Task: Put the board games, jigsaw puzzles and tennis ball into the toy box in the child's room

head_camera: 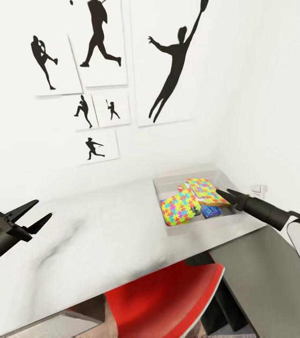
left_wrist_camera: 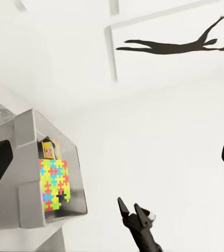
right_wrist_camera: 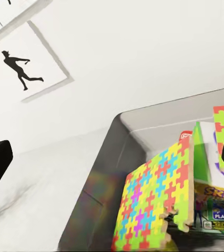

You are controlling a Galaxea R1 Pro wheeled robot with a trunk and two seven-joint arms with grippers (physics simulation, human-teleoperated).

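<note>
The light grey toy box (head_camera: 157, 195) stands at the far right of the table (head_camera: 98, 234). Two jigsaw puzzles lean inside it, one (head_camera: 180, 209) at the front, the other (head_camera: 204, 188) behind. A blue board game (head_camera: 211, 211) lies beside them. The right wrist view shows the front puzzle (right_wrist_camera: 149, 205), the "SKIP BO" box (right_wrist_camera: 217, 195) and a green-edged box (right_wrist_camera: 199, 149) standing in the toy box (right_wrist_camera: 128, 126). My right gripper (head_camera: 221, 192) hovers open over the box's right side, holding nothing. My left gripper (head_camera: 44, 210) is open above the table's left end. The tennis ball is out of view.
A red chair (head_camera: 168, 300) is tucked under the table's front edge. The dark grey wing (head_camera: 262, 277) runs toward me at the right. White walls with black baseball silhouettes (head_camera: 173, 65) close in behind and to the right of the box.
</note>
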